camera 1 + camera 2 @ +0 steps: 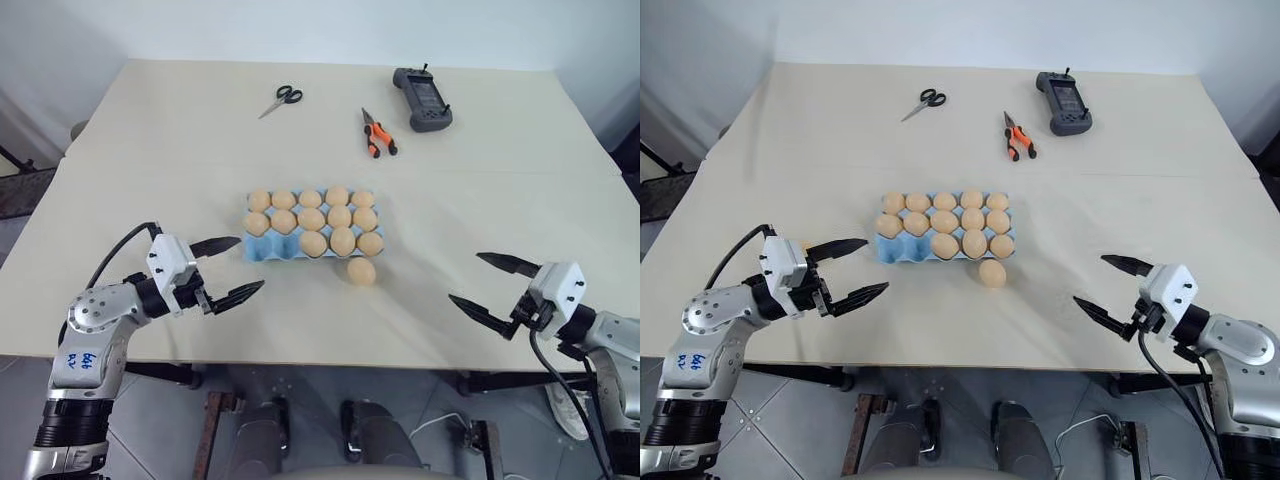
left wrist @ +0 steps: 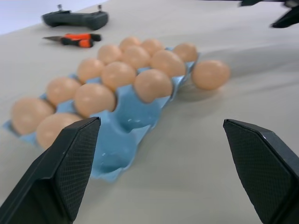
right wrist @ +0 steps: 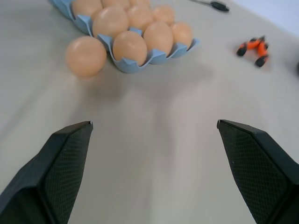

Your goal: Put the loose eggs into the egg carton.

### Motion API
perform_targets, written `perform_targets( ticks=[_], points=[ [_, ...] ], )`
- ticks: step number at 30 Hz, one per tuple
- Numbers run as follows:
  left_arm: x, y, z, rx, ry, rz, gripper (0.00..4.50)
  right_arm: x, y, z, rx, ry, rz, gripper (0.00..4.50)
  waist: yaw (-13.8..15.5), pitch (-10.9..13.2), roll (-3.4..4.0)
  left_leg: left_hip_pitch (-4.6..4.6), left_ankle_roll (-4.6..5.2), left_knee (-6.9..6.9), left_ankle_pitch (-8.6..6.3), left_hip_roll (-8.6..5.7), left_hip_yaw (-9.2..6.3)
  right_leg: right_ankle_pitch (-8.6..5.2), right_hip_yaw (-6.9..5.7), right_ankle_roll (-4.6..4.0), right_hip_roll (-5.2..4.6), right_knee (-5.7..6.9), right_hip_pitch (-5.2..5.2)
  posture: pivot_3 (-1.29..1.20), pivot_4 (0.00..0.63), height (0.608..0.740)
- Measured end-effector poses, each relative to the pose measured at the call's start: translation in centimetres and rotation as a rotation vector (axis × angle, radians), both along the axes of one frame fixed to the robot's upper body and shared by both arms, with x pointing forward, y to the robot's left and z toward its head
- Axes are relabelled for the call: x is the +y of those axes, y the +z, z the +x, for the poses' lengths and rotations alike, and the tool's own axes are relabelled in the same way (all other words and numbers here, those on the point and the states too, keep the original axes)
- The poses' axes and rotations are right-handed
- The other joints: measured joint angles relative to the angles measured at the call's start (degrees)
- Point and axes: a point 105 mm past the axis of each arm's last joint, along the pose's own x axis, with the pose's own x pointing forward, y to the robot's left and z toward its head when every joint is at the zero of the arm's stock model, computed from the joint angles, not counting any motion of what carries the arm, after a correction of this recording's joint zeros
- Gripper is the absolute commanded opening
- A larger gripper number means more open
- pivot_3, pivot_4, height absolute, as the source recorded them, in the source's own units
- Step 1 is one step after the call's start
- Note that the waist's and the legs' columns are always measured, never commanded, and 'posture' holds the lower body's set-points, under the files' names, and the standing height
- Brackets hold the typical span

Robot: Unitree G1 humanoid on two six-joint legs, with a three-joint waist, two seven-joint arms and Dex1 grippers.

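The light blue egg carton (image 1: 264, 249) lies in the middle of the table with several tan eggs in its cups; the two cups at its near left corner are bare. One loose egg (image 1: 361, 271) rests on the table just off the carton's near right corner, also seen as the loose egg (image 2: 210, 74) and the loose egg (image 3: 85, 56). My left gripper (image 1: 250, 263) is open and level, left of the carton, pointing toward it. Well to the right of the loose egg, my right gripper (image 1: 464, 277) is open with nothing between its fingers.
At the far side of the table lie scissors (image 1: 281, 100), orange-handled pliers (image 1: 377, 133) and a dark handheld device (image 1: 422, 99). The table's near edge runs just below both grippers.
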Motion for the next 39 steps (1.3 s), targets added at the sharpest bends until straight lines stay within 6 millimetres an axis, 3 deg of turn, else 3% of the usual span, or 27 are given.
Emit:
perform_targets(
  ticks=[2, 9, 13, 16, 21, 28, 30, 35, 39],
  points=[
    [-0.9, -0.1, -0.1, 0.003, -0.046, -0.001, 4.5, 2.4, 0.2, 0.7, 0.09, 0.033, 0.033, 4.47, 0.0, 0.0, 0.02, 0.01, -0.01, 0.03, 0.0, 0.0, -0.01, -0.02, -0.01, -0.05, -0.02, 0.08, -0.01, 0.0, 0.15, 0.74],
    [-2.3, -0.6, -0.5, 0.031, -0.127, 0.013, 4.5, 7.9, -0.3, 2.0, 0.295, 0.11, 0.006, 4.47, 0.2, 0.0, 0.02, -0.08, -0.01, 0.04, 0.0, -0.02, -0.03, -0.07, -0.05, -0.13, -0.08, 0.04, -0.07, 0.0, 0.15, 0.74],
    [-2.8, -0.5, -0.6, 0.036, -0.145, 0.017, 4.5, 9.3, -1.0, 3.0, 0.359, 0.066, -0.016, 4.47, 0.2, 0.0, 0.02, -0.12, -0.01, 0.01, 0.0, -0.01, -0.05, -0.07, -0.08, -0.13, -0.08, -0.03, -0.08, 0.0, 0.15, 0.74],
    [-3.1, -0.5, -0.7, 0.048, -0.158, 0.016, 4.5, 11.1, -2.6, 2.9, 0.431, 0.064, -0.042, 4.47, 0.2, 0.0, 0.02, -0.14, 0.0, 0.0, 0.0, -0.01, -0.05, -0.07, -0.09, -0.13, -0.07, -0.03, -0.1, 0.0, 0.15, 0.74],
    [-3.2, -0.7, -0.8, 0.067, -0.167, 0.015, 4.5, 12.4, -2.8, 3.2, 0.414, 0.03, -0.032, 4.47, 0.0, 0.0, 0.0, -0.12, 0.01, 0.01, 0.0, -0.01, -0.03, -0.06, -0.08, -0.12, -0.07, 0.01, -0.08, 0.0, 0.15, 0.74],
    [-3.1, -0.8, -0.9, 0.071, -0.162, 0.014, 4.5, 12.9, -3.0, 3.3, 0.404, 0.012, -0.019, 2.15, 0.1, 0.0, 0.0, -0.13, 0.01, 0.01, 0.0, -0.01, -0.03, -0.07, -0.1, -0.11, -0.07, 0.02, -0.09, 0.0, 0.15, 0.74],
    [-2.9, -1.0, -1.2, 0.073, -0.148, 0.01, 4.5, 12.8, -3.0, 3.0, 0.406, 0.027, -0.024, 1.68, 0.0, 0.0, 0.0, -0.14, 0.03, 0.0, 0.0, -0.01, -0.02, -0.07, -0.1, -0.11, -0.07, 0.0, -0.09, 0.0, 0.15, 0.74],
    [-1.2, -1.3, -2.0, 0.079, -0.073, -0.008, 4.5, 13.6, -1.8, 2.0, 0.396, 0.144, -0.024, 1.58, -0.3, 0.0, 0.0, -0.12, 0.03, 0.0, 0.0, 0.03, -0.03, -0.07, -0.1, -0.12, -0.04, 0.04, -0.1, 0.0, 0.15, 0.74],
    [0.5, -1.6, -2.6, 0.087, 0.008, -0.01, 4.5, 16.8, 1.9, 2.2, 0.295, 0.267, 0.021, 1.58, -1.2, 0.0, 0.0, -0.09, 0.01, 0.0, -0.01, 0.04, -0.04, -0.07, -0.11, -0.13, -0.06, 0.11, -0.11, 0.0, 0.15, 0.74]
  ],
)
